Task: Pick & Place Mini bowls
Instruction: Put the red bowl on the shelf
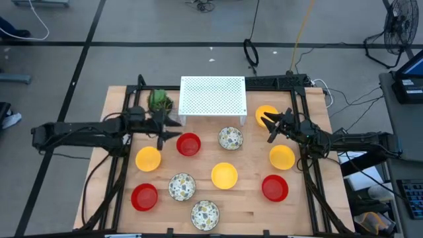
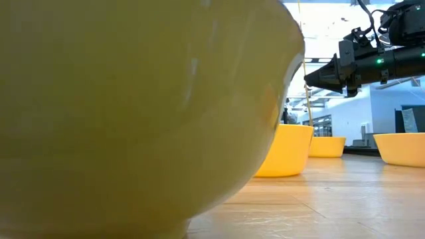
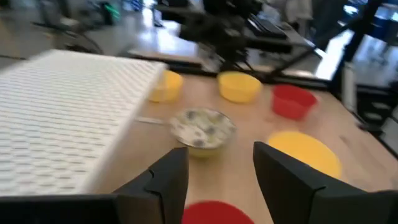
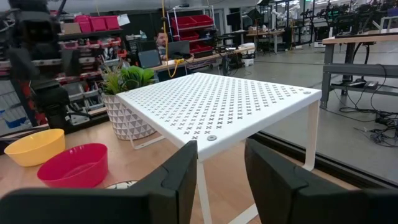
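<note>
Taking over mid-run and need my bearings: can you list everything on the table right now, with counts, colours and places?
Red mini bowls: 3; one in front of the rack, one front left, one front right.
Yellow mini bowls: 4; left, centre, right, back right beside the rack.
Speckled white mini bowls: 3; in front of the rack, front centre-left, front edge.
White perforated rack: 1; back centre.
Green plant: 1; pale pot, left of the rack.
Wooden table: 1.
Left gripper: open, by the red bowl in front of the rack.
Right gripper: open, near the back-right yellow bowl.
</note>
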Controlling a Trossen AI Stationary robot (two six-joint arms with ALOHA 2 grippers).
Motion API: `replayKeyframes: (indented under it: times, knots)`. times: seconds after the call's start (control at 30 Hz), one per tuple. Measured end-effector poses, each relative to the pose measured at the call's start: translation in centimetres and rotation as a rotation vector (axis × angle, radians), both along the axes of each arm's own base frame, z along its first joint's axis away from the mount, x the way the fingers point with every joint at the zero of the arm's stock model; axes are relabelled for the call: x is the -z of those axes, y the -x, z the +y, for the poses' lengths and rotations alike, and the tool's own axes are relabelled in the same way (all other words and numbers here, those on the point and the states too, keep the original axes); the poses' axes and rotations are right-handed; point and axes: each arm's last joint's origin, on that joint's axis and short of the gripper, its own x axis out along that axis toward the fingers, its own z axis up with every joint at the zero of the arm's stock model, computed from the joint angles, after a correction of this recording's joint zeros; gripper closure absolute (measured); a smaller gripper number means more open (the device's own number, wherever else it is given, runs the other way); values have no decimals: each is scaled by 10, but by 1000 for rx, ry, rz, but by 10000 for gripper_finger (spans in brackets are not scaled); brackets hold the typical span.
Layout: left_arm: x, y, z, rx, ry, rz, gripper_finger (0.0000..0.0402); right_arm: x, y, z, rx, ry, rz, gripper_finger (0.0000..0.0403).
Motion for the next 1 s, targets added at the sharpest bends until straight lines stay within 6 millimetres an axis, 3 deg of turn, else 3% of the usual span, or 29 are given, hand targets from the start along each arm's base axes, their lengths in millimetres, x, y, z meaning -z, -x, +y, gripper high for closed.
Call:
replayKeyframes:
  times: [0.6, 1.0]
  knots:
    - [48, -31, -42, 177, -6, 291, 217, 0, 0, 0, 0, 0, 0, 280]
    - [79, -40, -51, 167, -146, 456, 217, 0, 0, 0, 0, 0, 0, 280]
